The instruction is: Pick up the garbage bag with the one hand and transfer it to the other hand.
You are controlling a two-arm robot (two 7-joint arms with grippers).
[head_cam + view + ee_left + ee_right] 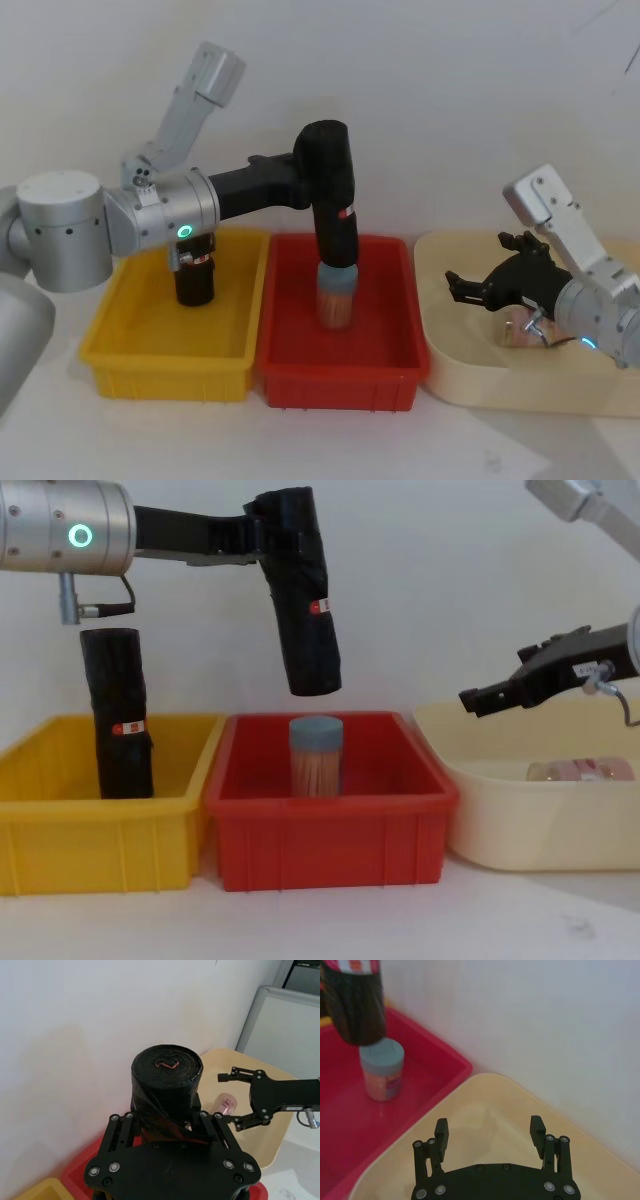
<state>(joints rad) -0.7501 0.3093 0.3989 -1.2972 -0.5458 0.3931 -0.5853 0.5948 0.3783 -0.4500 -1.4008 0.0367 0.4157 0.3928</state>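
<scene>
Closest in stands the red bin [340, 375], and everything else is placed from it. Upright inside the red bin is a clear jar [316, 755] with a blue lid, full of toothpicks. Straight above that jar hangs the garbage bag [305, 600], a glossy black roll with a small red-and-white label [318, 606]. The roll is tilted, and its lower end is just over the blue lid with a gap between them. The left gripper [167, 1120] reaches in from the red bin's left side and pinches the roll near its upper end, one finger pressed against each side. Just beside the red bin on its left is a yellow bin [165, 365], where a second black roll [120, 715] stands on end near the middle. Just beside the red bin on its right is a cream tub [470, 375], with a pink-lidded jar [580, 770] lying on its side inside. The right gripper [489, 1127] hangs over that tub, well apart from the garbage bag. Its fingers are spread wide, point toward the red bin and hold nothing.
</scene>
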